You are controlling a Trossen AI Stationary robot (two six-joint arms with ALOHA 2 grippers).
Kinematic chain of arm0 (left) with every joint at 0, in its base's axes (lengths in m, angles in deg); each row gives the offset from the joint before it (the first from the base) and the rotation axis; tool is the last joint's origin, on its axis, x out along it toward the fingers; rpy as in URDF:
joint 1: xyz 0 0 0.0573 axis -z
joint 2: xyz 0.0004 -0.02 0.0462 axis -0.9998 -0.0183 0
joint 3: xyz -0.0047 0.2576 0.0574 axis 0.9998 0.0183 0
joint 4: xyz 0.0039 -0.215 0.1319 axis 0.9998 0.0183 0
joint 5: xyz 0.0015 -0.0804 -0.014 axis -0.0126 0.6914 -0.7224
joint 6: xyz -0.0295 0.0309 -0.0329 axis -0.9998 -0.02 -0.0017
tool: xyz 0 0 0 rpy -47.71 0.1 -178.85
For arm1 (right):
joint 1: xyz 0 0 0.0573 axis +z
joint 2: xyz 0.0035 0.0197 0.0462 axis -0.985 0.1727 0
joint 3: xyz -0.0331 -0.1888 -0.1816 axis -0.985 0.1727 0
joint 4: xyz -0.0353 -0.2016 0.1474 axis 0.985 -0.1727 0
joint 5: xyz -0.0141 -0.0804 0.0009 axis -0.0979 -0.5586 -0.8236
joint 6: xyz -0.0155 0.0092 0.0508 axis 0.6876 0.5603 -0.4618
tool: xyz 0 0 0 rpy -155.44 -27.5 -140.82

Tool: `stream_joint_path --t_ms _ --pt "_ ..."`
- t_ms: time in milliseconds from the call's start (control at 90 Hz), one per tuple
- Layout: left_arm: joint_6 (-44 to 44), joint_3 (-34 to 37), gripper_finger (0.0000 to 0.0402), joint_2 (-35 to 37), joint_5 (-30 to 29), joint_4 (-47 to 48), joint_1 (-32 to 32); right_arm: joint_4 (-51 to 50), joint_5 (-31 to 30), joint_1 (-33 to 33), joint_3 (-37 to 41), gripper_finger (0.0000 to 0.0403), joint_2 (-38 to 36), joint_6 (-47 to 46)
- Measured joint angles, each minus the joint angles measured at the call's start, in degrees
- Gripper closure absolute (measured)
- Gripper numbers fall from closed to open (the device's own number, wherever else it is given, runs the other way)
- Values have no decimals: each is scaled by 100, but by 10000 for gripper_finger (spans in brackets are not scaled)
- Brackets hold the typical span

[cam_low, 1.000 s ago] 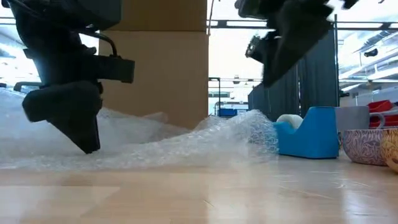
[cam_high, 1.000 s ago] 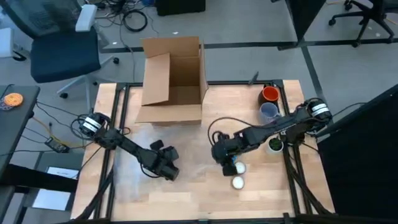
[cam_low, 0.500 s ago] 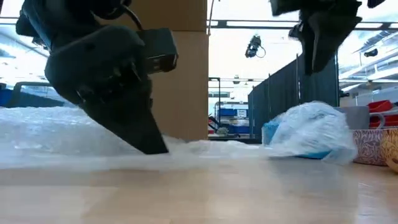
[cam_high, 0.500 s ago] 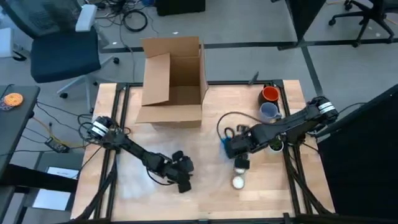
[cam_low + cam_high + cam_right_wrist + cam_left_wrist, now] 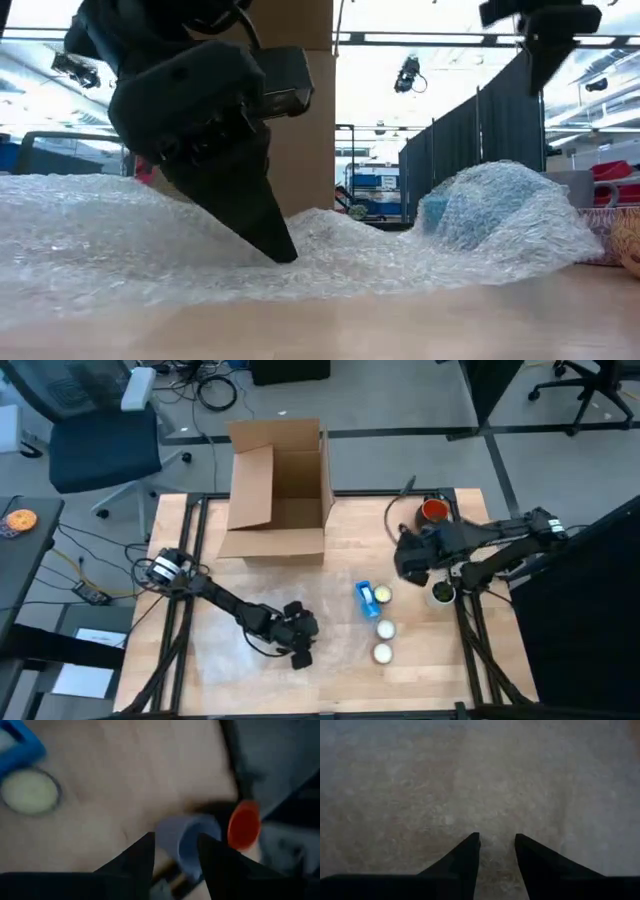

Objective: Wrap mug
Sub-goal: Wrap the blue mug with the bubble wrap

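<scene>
Nearby, cardboard box (image 5: pixel 277 485), tape dispenser (image 5: pixel 367 596), orange mug (image 5: pixel 434 511)

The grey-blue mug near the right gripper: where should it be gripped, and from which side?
The grey-blue mug seems to stand upright beside the orange mug near the table's far right edge. Its open rim is probably the best hold: come down from above, one finger inside and one outside the wall, on the side away from the orange mug. The right gripper is open and already pointed at it.
</scene>
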Motion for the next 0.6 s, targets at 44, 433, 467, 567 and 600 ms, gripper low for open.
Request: stream_joint_path --t_ms 44,433,467,567,600 --pt "46 -94 286 -11 142 15 9 72 332 -288 180 280 -166 -24" --pt "198 -306 286 -36 397 76 17 1300 1636 -2287 1844 246 -726 1195" --pt "217 -306 286 -36 396 74 6 1383 1625 -2406 1896 239 -704 1309" --pt "317 -308 286 -36 390 66 -17 1580 1282 -2728 1927 212 -643 1608" --pt "319 -308 286 -34 382 62 -17 1641 1161 -2806 1927 204 -643 1667"
